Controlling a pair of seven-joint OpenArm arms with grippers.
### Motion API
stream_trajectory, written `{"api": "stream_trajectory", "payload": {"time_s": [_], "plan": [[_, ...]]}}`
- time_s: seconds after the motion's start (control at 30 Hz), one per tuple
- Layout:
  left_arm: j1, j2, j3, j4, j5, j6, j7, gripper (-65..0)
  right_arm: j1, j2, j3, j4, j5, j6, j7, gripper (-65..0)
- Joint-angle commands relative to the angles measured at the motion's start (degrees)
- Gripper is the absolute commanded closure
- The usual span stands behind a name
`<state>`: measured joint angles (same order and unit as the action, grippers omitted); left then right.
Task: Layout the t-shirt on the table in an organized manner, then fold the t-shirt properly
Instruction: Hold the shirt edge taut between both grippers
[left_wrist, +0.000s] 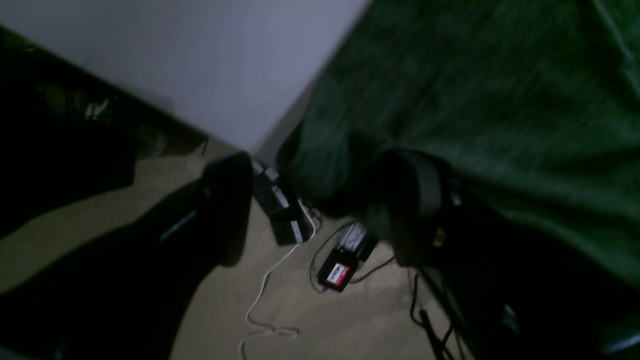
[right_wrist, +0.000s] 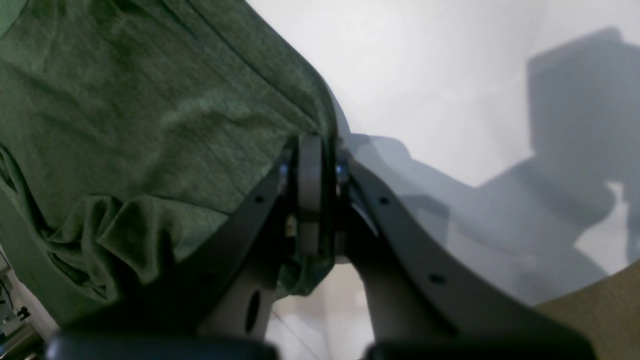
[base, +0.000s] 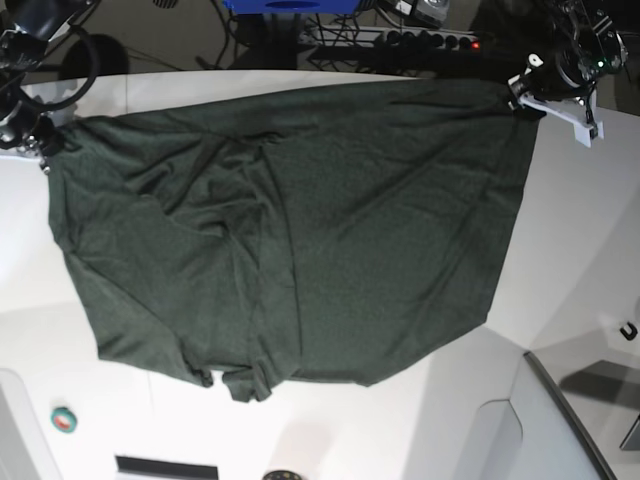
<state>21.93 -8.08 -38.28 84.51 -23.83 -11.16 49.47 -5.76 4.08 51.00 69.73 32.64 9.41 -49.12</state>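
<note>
White table bears the t-shirt; right tool pinches it, left tool gapes.

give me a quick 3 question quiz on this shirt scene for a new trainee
1. True or false: the right gripper is shut on an edge of the t-shirt.
2. In the left wrist view, how do the left gripper jaws stand? A) apart B) pressed together C) out of view
3. In the base view, what small round thing lies on the table near the lower left corner?

Key
1. True: both fingers pinch green fabric between them.
2. A: the two dark fingers stand apart, and one presses against the cloth.
3. A small teal and red round object; what it is cannot be told.
</note>
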Motion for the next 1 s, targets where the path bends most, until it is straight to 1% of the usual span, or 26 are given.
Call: {"api": "stream_trajectory", "payload": {"time_s": [0.0, 0.23, 0.27, 0.33, 0.5, 0.53, 0.67, 0.73, 0.87, 0.97], "plan": [[-0.26, -0.76, -0.27, 0.81, -0.38, -0.23, -0.73, -39.7, 0.09, 0.63, -0.06, 0.46, -0.42, -0.49, -0.33, -0.2], [-0.61, -0.67, -0.27, 0.81, -0.21, -0.05, -0.73, -39.2, 0.09, 0.63, -0.06, 0.46, -0.42, -0.49, -0.33, -0.2], [-0.61, -0.67, -0.27, 0.63, -0.21, -0.05, -0.73, -37.4, 0.09, 0.63, -0.06, 0.46, -0.42, -0.49, -0.33, -0.2], [-0.70, -0.67, -0.27, -0.51, -0.21, -0.05, -0.73, -30.1, 0.18, 0.63, -0.06, 0.46, -0.42, -0.49, -0.33, -0.2], [-1.49, -0.85, -0.27, -3.32, -0.21, -0.05, -0.73, -2.6, 0.18, 0.63, -0.06, 0.46, -0.42, -0.49, -0.33, -0.2], [-1.49, -0.85, -0.27, -3.41, -0.21, -0.05, -0.73, 0.0, 0.18, 0.63, -0.06, 0.46, -0.42, -0.49, -0.33, -0.2], [-1.76, -0.85, -0.27, -3.06, -0.21, -0.05, -0.37, 0.0, -0.09, 0.63, -0.06, 1.43, -0.42, -0.49, -0.41, -0.2], [-1.67, -0.93, -0.27, -2.44, -0.30, -0.05, -0.20, 0.0, -0.17, 0.63, -0.06, 3.45, -0.42, -0.49, -1.91, -0.2], [-1.58, -0.93, -0.27, 2.83, -0.47, -0.23, 5.16, 0.0, -0.26, 0.45, 0.03, 9.25, -0.42, -0.49, -6.39, -0.2], [-0.61, -0.67, -0.44, 8.72, -0.47, -0.23, 7.54, 0.0, -0.17, -1.40, 0.03, 14.53, -0.34, -0.49, -9.82, -0.2]]}}
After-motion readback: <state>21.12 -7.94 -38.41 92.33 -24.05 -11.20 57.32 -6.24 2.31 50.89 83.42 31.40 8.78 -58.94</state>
